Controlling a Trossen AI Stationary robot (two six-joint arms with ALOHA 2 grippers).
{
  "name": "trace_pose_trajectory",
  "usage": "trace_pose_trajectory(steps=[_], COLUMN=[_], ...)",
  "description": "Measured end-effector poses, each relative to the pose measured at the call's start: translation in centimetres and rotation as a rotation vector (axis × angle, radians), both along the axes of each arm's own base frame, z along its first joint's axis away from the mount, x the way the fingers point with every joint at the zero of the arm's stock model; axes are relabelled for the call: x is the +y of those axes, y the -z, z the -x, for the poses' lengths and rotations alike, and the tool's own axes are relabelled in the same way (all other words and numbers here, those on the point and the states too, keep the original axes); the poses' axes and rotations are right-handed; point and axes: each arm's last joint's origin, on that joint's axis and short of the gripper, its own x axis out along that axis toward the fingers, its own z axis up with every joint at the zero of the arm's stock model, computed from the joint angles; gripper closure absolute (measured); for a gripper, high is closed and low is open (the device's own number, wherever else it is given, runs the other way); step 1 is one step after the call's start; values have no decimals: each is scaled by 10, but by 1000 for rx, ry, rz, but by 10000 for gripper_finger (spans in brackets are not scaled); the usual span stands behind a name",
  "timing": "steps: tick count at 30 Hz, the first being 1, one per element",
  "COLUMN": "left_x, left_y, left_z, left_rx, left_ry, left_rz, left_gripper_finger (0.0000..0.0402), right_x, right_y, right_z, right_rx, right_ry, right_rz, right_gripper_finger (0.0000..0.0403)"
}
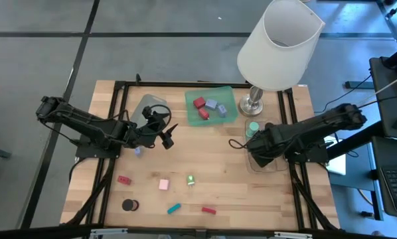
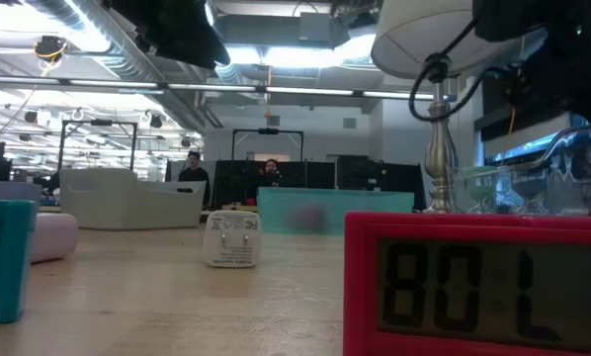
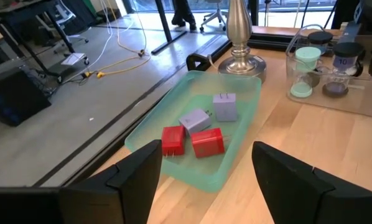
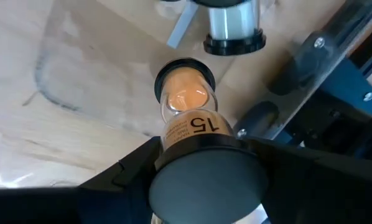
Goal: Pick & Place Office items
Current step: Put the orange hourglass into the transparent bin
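— Where is there free room on the table (image 1: 218, 169)?

— The middle stretch of bare wood, between the green tray (image 1: 210, 105) and the small pieces scattered near the front edge.

— What blocks the back right?

— The lamp (image 1: 277, 50), its shade overhanging that corner, and the clear tray (image 1: 255, 143) just beside its base.

— And the left?

— The left arm (image 1: 99, 129) lies across it.

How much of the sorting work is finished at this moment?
Done: four plugs lie in the green tray. In hand: the right gripper holds an orange sand timer over the clear tray; the left gripper is open, empty. Left: about seven pieces on the table.
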Motion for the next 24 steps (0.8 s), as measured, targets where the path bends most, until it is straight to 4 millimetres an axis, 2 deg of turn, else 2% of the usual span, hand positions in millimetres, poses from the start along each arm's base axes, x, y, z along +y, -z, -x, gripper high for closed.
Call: trace_pose_trajectory(steps=[9,18,24], left_x=[0,0,0], left_y=[0,2,2], left_z=[0,1,1], left_rx=[0,20,20], left_ry=[0,0,0], left_rz=[0,-5,-5], left_gripper_finger=[158,160,160], right_x=[2,4,3], right_y=[17,21,21], right_z=[-12,-16,-17], right_rx=[70,60,55], right_ry=[-73,-98,-110], right_rz=[28,20,41], right_gripper_finger=[175,188,157])
